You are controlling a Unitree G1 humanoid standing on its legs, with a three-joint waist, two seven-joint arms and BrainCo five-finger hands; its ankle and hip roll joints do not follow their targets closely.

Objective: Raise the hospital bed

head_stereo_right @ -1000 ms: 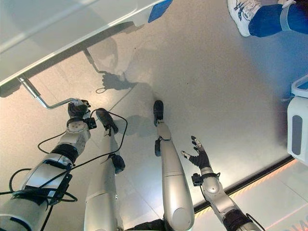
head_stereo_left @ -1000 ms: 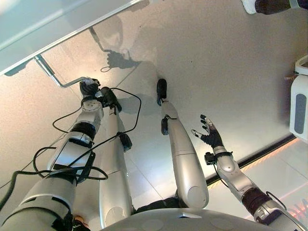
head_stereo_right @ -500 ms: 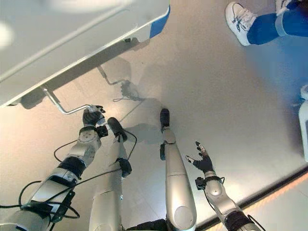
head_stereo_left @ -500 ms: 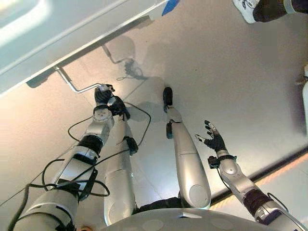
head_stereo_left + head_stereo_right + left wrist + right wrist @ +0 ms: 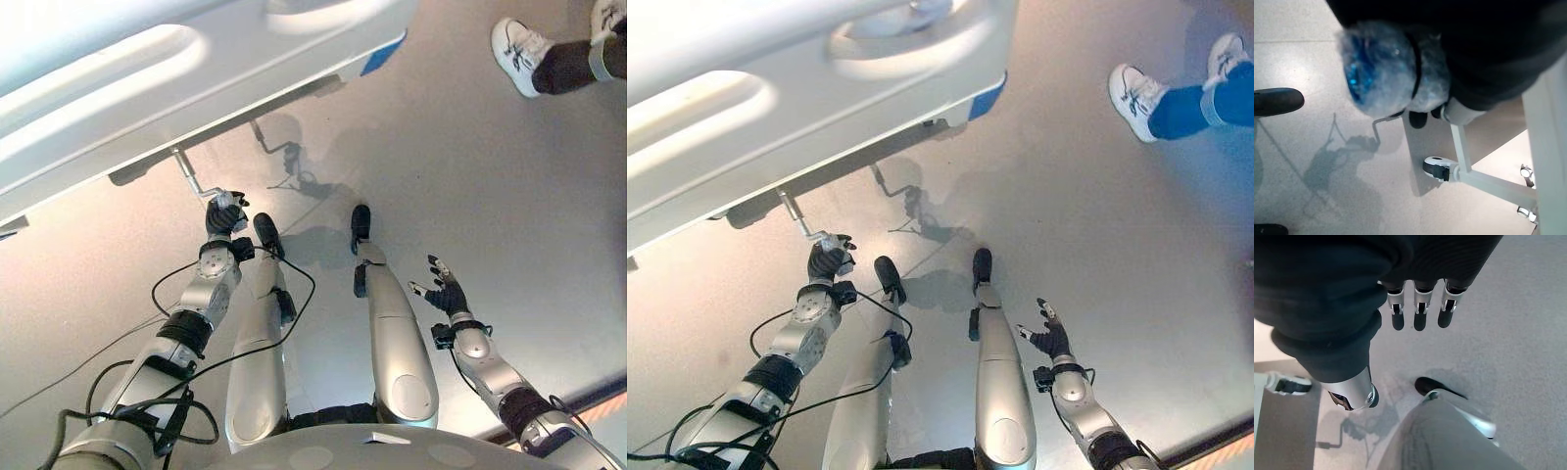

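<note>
Where grey floor meets white bed, a person's shoe.

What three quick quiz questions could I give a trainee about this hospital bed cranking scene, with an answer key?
1. True or false: the left robot hand is closed around the crank handle under the hospital bed.
2. Which describes the right robot hand? A) gripping the bed frame, B) open and holding nothing, C) resting on the floor.
3. Fill in: a person's white ____ shows on the floor beyond the bed's corner.

Key: 1 true; 2 B; 3 shoe.
</note>
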